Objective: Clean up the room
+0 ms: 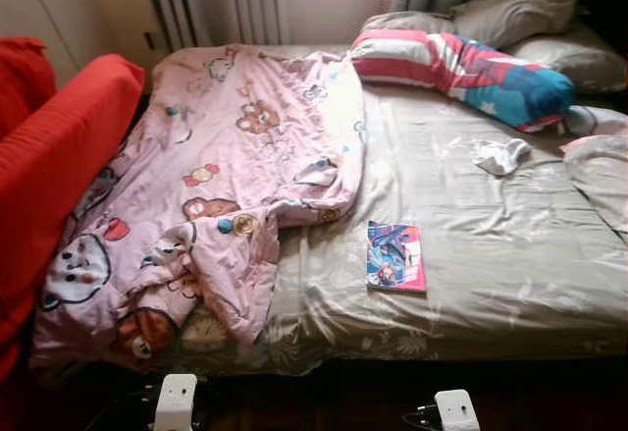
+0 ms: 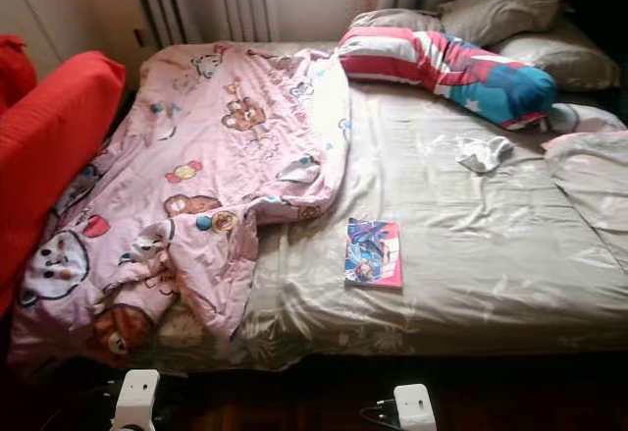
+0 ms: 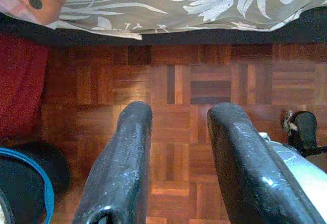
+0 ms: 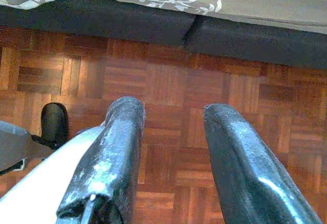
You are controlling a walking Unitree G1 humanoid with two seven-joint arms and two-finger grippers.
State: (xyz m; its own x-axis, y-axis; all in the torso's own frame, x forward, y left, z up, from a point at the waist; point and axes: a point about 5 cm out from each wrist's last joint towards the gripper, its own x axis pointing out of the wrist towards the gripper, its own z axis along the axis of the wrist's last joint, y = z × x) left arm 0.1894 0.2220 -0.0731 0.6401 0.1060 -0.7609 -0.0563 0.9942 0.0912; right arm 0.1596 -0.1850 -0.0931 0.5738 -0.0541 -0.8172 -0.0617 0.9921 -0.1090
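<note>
While both arms hang low over the parquet floor (image 3: pixel 173 81), the left gripper (image 3: pixel 176 132) and right gripper (image 4: pixel 171 127) are spread apart, holding nothing. Well above them, a book (image 1: pixel 396 256) lies at lower centre on the bed (image 1: pixel 491 254), beside the pink blanket (image 1: pixel 216 186).

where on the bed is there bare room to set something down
The widest bare patch of sheet lies right of the book, below the sock. A smaller one sits between the blanket and sock, under the striped pillow. The bed's left half and its head are crowded.
</note>
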